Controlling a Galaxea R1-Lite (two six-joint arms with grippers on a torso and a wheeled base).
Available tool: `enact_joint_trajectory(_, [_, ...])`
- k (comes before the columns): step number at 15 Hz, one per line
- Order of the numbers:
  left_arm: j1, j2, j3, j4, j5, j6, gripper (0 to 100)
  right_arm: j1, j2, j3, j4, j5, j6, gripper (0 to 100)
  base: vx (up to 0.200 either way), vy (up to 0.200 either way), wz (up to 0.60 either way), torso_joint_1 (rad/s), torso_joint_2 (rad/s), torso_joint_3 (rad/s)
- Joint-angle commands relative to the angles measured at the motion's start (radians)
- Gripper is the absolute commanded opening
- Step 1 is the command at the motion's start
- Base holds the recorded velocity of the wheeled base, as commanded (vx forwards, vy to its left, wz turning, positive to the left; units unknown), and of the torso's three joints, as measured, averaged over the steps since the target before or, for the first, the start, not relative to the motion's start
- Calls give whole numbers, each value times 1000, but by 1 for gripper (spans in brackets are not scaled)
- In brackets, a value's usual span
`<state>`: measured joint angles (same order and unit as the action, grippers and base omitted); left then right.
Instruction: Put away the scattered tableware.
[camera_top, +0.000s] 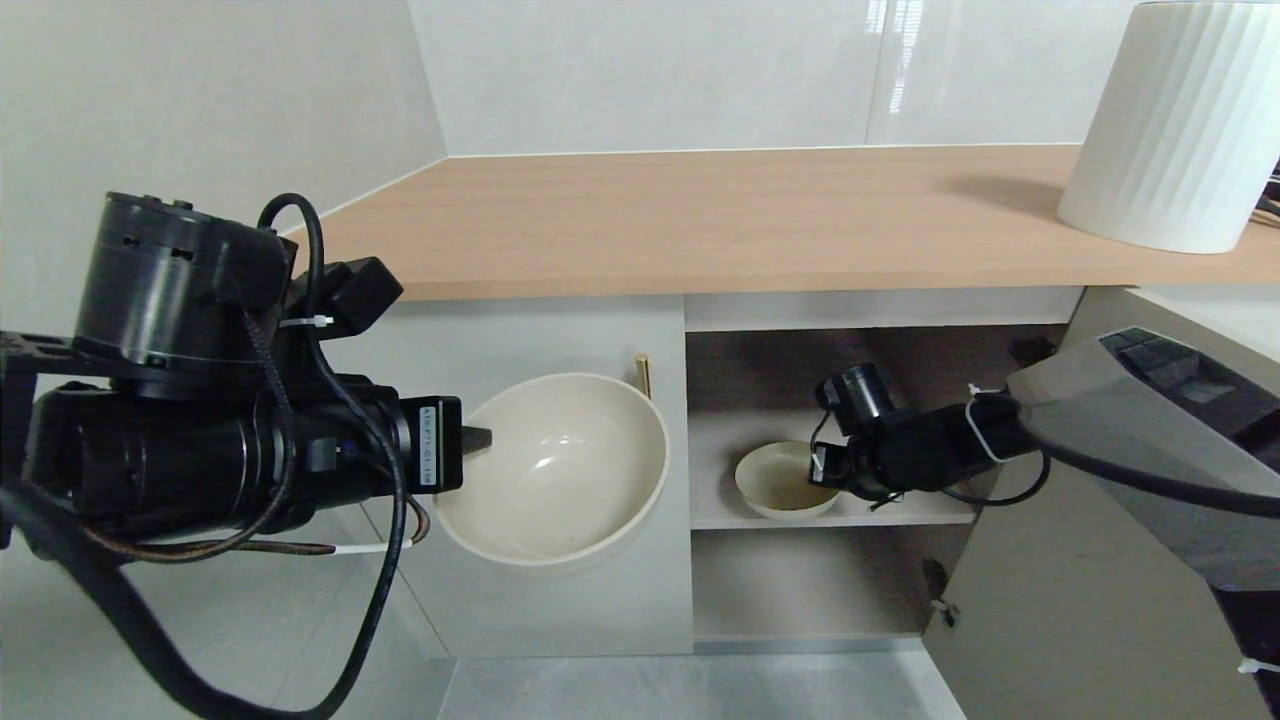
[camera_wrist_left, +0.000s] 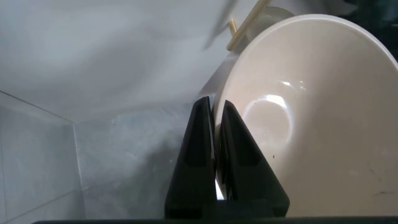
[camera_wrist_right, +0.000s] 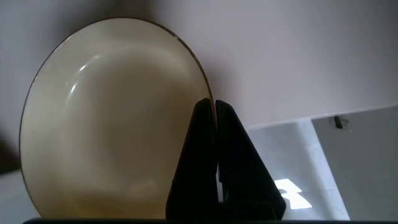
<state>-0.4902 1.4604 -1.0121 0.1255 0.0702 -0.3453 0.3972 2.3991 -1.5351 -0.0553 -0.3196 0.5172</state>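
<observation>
A large cream bowl (camera_top: 555, 470) hangs tilted in front of the closed left cabinet door, its rim pinched by my left gripper (camera_top: 478, 438), which is shut on it. From the left wrist, the black fingers (camera_wrist_left: 205, 137) clamp the bowl's edge (camera_wrist_left: 311, 118). Inside the open cabinet, a smaller cream bowl (camera_top: 782, 480) is held over the middle shelf (camera_top: 900, 512). My right gripper (camera_top: 828, 468) is shut on its rim. In the right wrist view the fingers (camera_wrist_right: 205, 143) close over that small bowl's thin edge (camera_wrist_right: 112, 112).
A wooden countertop (camera_top: 720, 215) runs above the cabinet, with a white ribbed container (camera_top: 1175, 125) at its right end. The cabinet's right door (camera_top: 1090, 560) stands open. A brass handle (camera_top: 643, 376) sits on the closed left door. A lower shelf compartment (camera_top: 810, 585) lies below.
</observation>
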Motion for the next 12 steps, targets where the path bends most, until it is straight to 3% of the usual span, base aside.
enact_joint_trajectory(1, [-4, 1, 1, 0, 0, 0, 0, -23, 63, -43, -1, -7, 15, 0, 0, 0, 0, 0, 0, 0])
enact_joint_trajectory(12, [-5, 1, 1, 0, 0, 0, 0, -67, 160, -165, -1, -81, 14, 0, 0, 0, 0, 0, 0, 0])
